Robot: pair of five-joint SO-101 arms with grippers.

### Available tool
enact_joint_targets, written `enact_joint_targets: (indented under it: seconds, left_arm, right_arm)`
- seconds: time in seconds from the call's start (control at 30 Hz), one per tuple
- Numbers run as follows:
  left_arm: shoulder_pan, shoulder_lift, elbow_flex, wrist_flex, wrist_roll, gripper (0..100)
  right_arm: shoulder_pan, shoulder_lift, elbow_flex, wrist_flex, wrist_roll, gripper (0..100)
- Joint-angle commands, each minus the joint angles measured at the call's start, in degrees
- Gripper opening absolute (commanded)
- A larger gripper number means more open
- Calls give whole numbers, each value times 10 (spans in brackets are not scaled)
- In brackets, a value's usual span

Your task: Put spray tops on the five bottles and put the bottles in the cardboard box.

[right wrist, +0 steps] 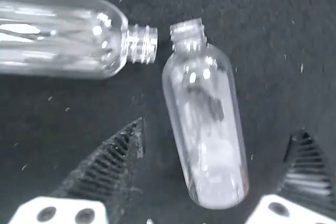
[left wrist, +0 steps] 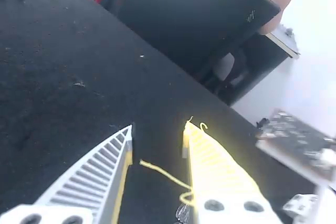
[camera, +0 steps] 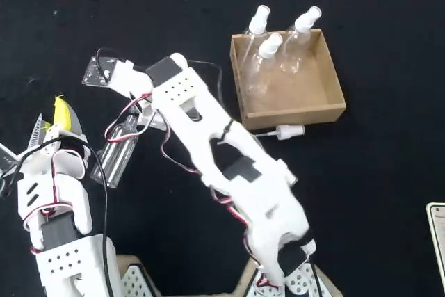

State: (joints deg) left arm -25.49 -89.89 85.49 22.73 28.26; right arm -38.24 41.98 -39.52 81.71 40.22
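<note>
Right gripper [right wrist: 219, 129] hangs low over the black bench [camera: 375, 193] with its dark ribbed fingers [right wrist: 113, 161] spread wide, one on either side of a clear capless bottle [right wrist: 207, 129] that lies flat between them; whether either finger touches it cannot be told. That bottle's threaded neck points away from the wrist and comes close to the neck of a second capless bottle [right wrist: 63, 38], also on its side, the two set at an angle with their mouths just apart. In the high view the right arm stretches from the near edge out toward the far left part of the bench. The cardboard box [camera: 292, 113] sits farther right in that view, well apart from this gripper, and three capped bottles [camera: 259, 74] rest inside it with their white spray heads toward the far wall, two heads poking above the rim. A loose spray top [camera: 281, 132] lies on the bench just beside the box's near wall, outside it. The left gripper [left wrist: 159, 127] is at the near left of the bench, one finger wrapped in yellow, its fingers moderately parted with nothing between them, over bare black bench
</note>
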Motion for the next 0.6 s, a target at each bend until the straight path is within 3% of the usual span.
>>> enact_joint_targets:
  seconds: [0.0,0.27,0.37,0.5,0.57]
  left_arm:
    - [0,-7,-9,-13,5,155]
    - [0,-7,-7,-13,5,155]
    - [0,-7,-7,-14,5,155]
    - [0,-7,-7,-14,5,155]
    - [0,-7,-7,-14,5,155]
  right_arm:
    - [1,36,-88,27,16,389]
    - [43,163,-210,67,10,375]
    - [49,182,-269,112,-30,233]
    - [49,196,-355,178,-135,8]
    - [55,203,-375,196,-188,31]
